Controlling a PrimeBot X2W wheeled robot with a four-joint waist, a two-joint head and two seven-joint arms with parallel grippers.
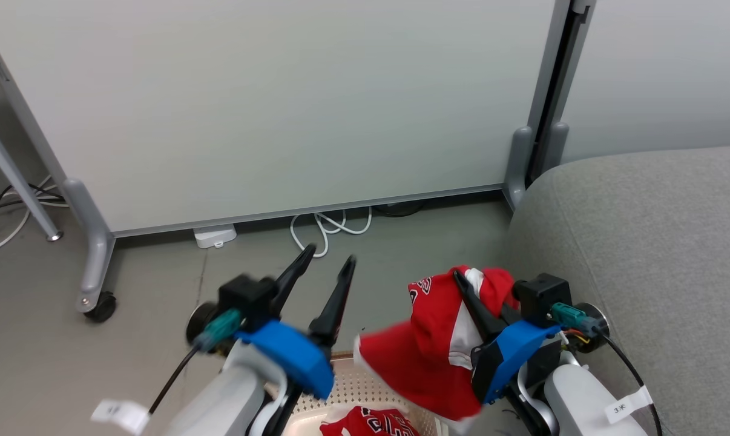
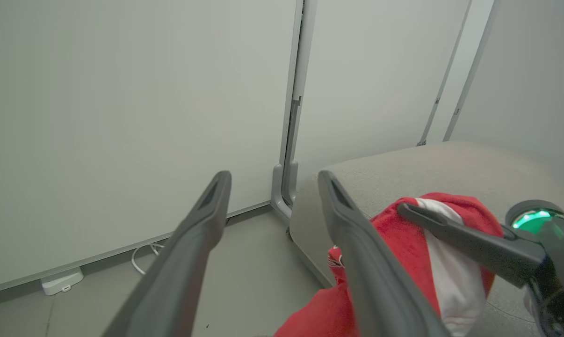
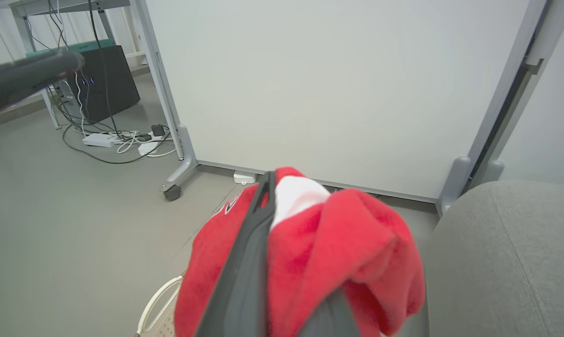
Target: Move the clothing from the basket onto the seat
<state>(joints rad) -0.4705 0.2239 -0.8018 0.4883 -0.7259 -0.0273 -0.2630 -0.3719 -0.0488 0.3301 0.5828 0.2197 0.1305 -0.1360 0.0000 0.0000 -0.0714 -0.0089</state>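
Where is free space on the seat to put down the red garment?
The seat top, from the right gripper holding the red garment back to the wall panel, looks bare. Crowded: the basket below, where another garment lies.

Basket (image 1: 371, 383) mostly beyond bottom edge
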